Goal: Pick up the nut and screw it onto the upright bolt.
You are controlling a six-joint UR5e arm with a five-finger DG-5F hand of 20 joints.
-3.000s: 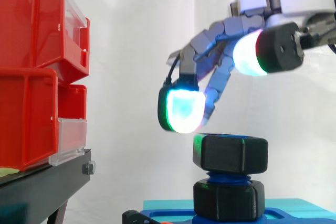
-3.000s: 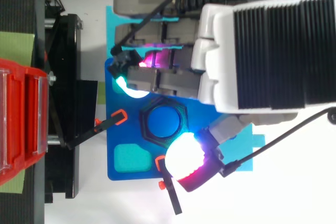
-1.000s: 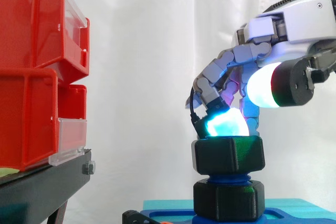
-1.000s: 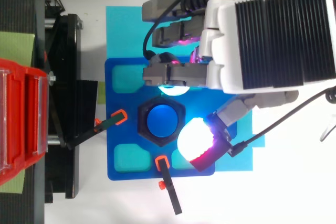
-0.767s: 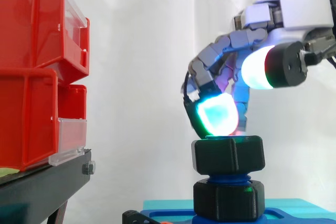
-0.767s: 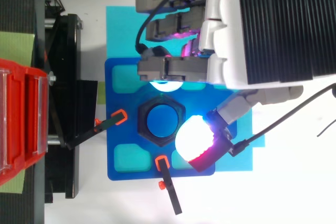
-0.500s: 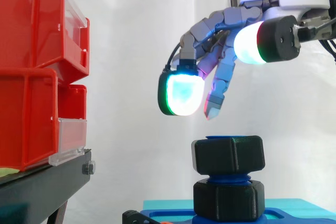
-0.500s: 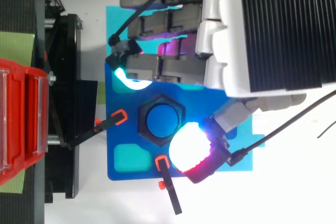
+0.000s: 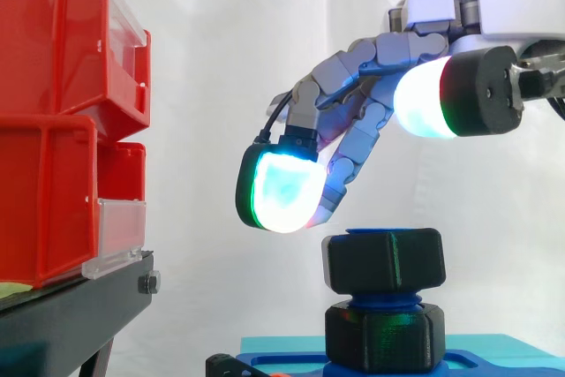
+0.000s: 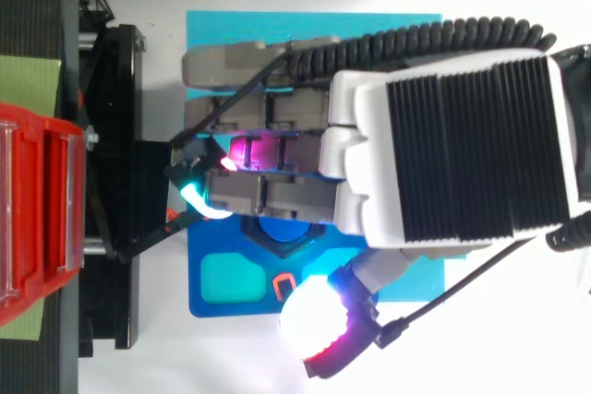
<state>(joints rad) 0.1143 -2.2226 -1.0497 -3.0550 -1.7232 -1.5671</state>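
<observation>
The side view looks level across the work from close by, at about the height of the nut [image 9: 383, 260] on the bolt [image 9: 380, 296], facing the white curtain [image 9: 221, 41]. The red bins [image 9: 53, 112] stand at its left edge and the hand [image 9: 353, 68] enters from its right. The top view looks straight down from close above, with the bins again at the left. The 2 views share the bins, black stand [image 9: 71, 315], blue base [image 10: 197, 265] and hand.

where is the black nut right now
In the side view the black hexagonal plastic nut sits on the blue threaded bolt at lower right, above the black hexagonal base and just below the hand, which is not touching it.
</observation>
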